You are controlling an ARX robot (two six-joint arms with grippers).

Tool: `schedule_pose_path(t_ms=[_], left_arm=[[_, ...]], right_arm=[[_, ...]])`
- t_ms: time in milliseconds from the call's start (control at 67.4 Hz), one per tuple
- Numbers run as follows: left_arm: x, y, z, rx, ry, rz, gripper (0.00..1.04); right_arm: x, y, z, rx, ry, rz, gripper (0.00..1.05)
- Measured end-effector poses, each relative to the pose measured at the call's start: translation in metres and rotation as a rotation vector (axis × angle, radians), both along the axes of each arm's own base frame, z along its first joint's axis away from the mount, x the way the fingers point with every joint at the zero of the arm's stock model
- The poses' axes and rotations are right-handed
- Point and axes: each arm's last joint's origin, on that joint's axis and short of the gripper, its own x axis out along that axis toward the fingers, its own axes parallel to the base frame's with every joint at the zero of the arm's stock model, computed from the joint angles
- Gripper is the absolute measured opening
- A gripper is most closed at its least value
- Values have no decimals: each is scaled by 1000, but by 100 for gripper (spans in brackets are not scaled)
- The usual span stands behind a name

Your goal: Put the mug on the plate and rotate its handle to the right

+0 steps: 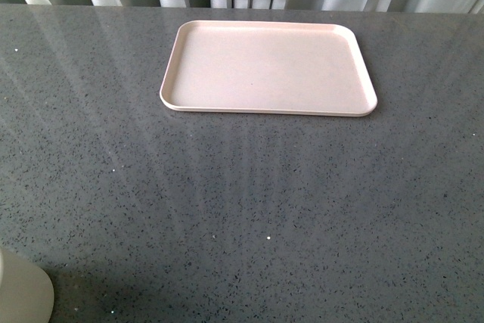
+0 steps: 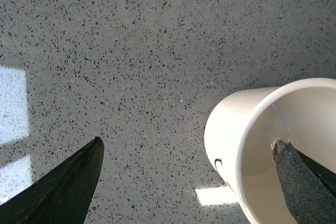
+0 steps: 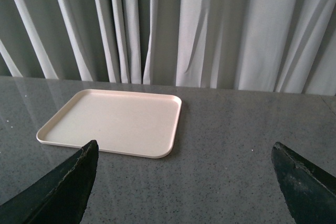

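The white mug (image 2: 231, 135) stands on the grey table in the left wrist view, with a bit of black print low on its wall. Its handle is hidden. My left gripper (image 2: 186, 141) is open across the mug's wall: one finger (image 2: 302, 182) is inside the cup, and the other finger (image 2: 68, 182) is well outside it. A white rounded edge at the front view's near left corner looks like the same mug (image 1: 23, 293). The pale pink plate (image 1: 174, 73) lies empty at the far middle of the table. My right gripper (image 3: 184, 144) is open and empty, and faces the plate (image 3: 157, 150) from a distance.
The speckled grey table (image 1: 249, 202) stretches between the mug and the plate. Grey-white curtains (image 3: 210, 30) hang behind the table's far edge. Neither arm shows in the front view.
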Motion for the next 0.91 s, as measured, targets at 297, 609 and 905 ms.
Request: schedule_pose_path(t_ms=[297,609,905], left_arm=[[3,-5,-13,4,32,-31,95],[3,-17,-19,11,38,-81,49],[3,-27,-16,7,34,-101,3]], right_arm=[[0,0,0,0,0,0,96],[0,0,0,0,0,0,96],[0,0,0,0,0,0,96]])
